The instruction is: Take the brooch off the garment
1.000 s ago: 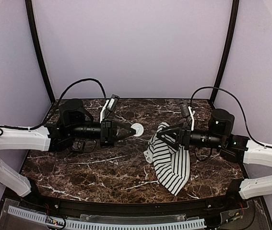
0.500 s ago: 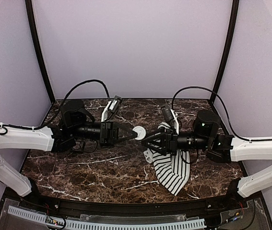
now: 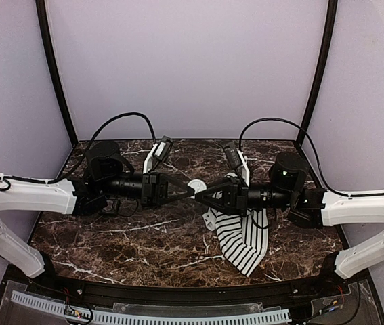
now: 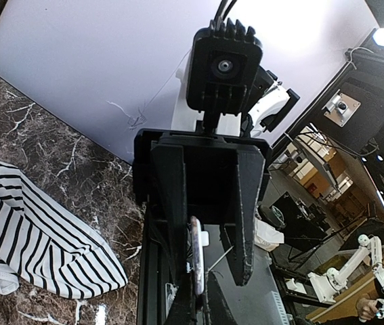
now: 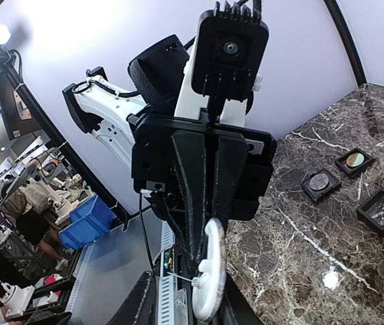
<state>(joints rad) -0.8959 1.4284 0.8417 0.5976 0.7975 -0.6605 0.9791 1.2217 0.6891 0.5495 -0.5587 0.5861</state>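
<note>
The brooch, a white disc with a thin pin on its back, hangs above the table's middle with my left gripper shut on its edge. Seen edge-on in the left wrist view, the brooch sits just beyond the left gripper. My right gripper faces it from the right, open, jaws either side of the brooch with a gap left on the pin side; the right gripper has no hold on it. The striped garment lies crumpled on the table under the right arm, apart from the brooch.
Three small black boxes sit on the dark marble table, two with round pieces inside. Purple walls and black frame posts close in the back and sides. The garment spreads under the right gripper.
My right arm has swung left from over the garment to the brooch, its jaws narrowing round it. The left gripper has carried the brooch slightly right.
</note>
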